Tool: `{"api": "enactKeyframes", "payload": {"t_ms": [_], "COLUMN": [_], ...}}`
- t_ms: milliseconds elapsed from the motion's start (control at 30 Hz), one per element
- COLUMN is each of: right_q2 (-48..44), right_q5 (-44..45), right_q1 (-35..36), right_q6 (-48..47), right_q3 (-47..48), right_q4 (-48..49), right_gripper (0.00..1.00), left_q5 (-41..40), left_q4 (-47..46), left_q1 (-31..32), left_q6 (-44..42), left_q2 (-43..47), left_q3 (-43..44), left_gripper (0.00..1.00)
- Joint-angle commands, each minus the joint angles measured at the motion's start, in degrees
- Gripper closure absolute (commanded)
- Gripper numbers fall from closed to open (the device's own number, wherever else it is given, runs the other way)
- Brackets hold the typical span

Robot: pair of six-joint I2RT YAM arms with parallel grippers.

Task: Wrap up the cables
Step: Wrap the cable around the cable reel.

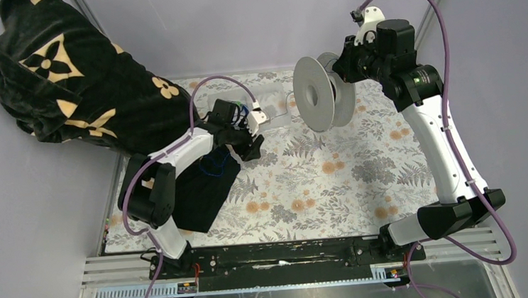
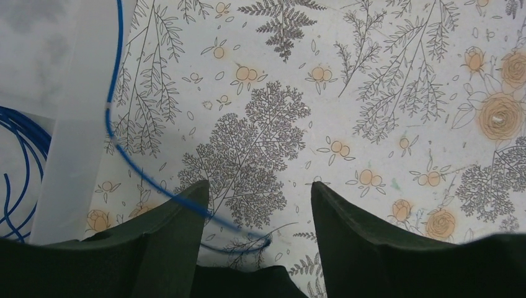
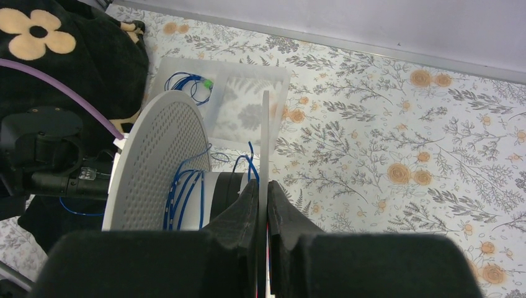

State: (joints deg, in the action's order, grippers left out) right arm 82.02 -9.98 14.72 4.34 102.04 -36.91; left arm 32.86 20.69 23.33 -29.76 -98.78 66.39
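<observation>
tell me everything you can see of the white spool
The spool is white, plastic by its look: two round flanges, one dotted with small holes, joined by a hub. It stands on edge, axis level, over the table's far middle. The right gripper is shut on the other flange's rim. A few turns of blue cable lie around the hub.

We saw soft, even light in all three views. It was bright enough, and the shadows were faint. In the top view the black cloth point(image 1: 63, 72) on the far left was so dark that its folds were hard to see. The white spool point(image 1: 314, 95) looked pale, with no glare. In the left wrist view the near fingers point(image 2: 167, 248) of the left gripper point(image 2: 258, 184) were dark and fuzzy. The blue cable point(image 2: 115, 56) smeared close to them, but the flowered table cover point(image 2: 279, 124) was sharp. The right gripper point(image 3: 263, 189) was blurry too.
</observation>
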Motion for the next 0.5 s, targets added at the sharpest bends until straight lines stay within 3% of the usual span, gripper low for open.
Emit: {"api": "enactKeyframes", "payload": {"t_ms": [0, 133, 333, 467], "right_q2": [-2.39, -2.72, -2.45, -1.6], "right_q5": [-0.54, 0.75, 2.84, 5.55], "right_q1": [-0.37, -0.34, -0.44, -0.61], "right_q6": [0.6, -0.16, -1.58, -2.88], "right_q3": [1.96, 2.21, 2.39, 2.4], "right_q4": [4.05, 3.81, 4.25, 5.01], "right_gripper": [1.0, 1.0, 1.0, 1.0], "left_q5": [-0.06, -0.13, 0.24, 2.36], "left_q4": [-1.27, -0.8, 1.17, 3.52], "left_q1": [0.59, 0.57, 0.57, 0.57], "left_q6": [-1.58, -2.12, -2.43, -4.05], "left_q2": [-3.03, -4.33, -2.4, 0.47], "left_q3": [2.72, 3.4, 2.0, 0.72], "left_gripper": [0.38, 0.6, 0.78, 0.97]}}
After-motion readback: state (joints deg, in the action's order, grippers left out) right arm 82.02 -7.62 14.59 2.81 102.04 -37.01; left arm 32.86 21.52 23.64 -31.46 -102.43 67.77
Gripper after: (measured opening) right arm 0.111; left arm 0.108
